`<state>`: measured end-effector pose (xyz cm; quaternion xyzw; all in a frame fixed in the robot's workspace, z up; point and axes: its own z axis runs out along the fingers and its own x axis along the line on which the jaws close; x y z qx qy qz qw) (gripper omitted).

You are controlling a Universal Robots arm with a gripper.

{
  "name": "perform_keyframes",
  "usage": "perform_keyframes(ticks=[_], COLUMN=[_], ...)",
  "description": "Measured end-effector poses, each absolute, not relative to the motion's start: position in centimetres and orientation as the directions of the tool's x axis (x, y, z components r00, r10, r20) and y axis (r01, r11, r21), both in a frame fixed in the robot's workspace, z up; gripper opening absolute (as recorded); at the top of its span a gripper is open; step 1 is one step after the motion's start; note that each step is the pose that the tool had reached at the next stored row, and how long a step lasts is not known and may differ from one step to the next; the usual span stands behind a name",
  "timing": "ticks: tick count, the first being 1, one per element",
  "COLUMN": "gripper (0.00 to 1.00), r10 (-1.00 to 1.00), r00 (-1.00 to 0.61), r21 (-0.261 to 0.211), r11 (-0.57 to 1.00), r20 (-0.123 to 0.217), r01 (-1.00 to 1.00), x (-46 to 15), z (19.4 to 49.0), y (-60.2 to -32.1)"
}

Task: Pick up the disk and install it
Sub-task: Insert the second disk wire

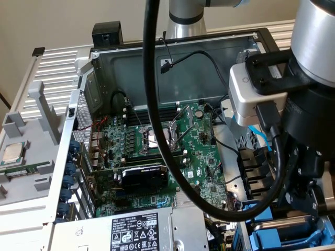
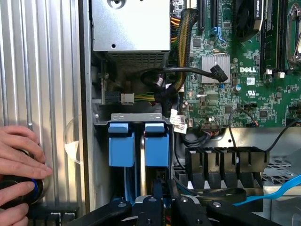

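Note:
Two blue plastic drive frames [image 2: 121,143] [image 2: 156,143] sit side by side in the grey drive bay [image 2: 136,117] of the open computer case. Any disk's metal body and label are hidden, so I cannot tell which frame carries the disk. My gripper [image 2: 163,188] hangs right in front of these frames. Its black fingers [image 2: 153,190] are close together, shut, and whether they pinch anything is hidden. In the exterior view the gripper [image 1: 306,201] hangs over the blue bay [image 1: 293,236] at the case's near right corner.
The motherboard [image 1: 172,141] fills the case, with a graphics card [image 1: 144,175] and a labelled power-supply box [image 1: 136,230] near it. Black cables [image 2: 183,75] loop beside the bay. A person's hand [image 2: 19,162] rests on a black knob outside the case. A processor chip [image 1: 13,152] lies on the exterior view's left.

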<state>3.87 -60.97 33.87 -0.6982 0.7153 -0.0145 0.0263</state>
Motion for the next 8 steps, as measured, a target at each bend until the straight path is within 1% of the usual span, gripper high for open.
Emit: perform_keyframes(ticks=[8], gripper=[0.16], r10=[-1.0], r00=[-0.024], r21=[-0.059], r11=[0.025], r20=[-0.017], r01=[-0.998], x=[3.84], z=[33.83], y=[-60.97])
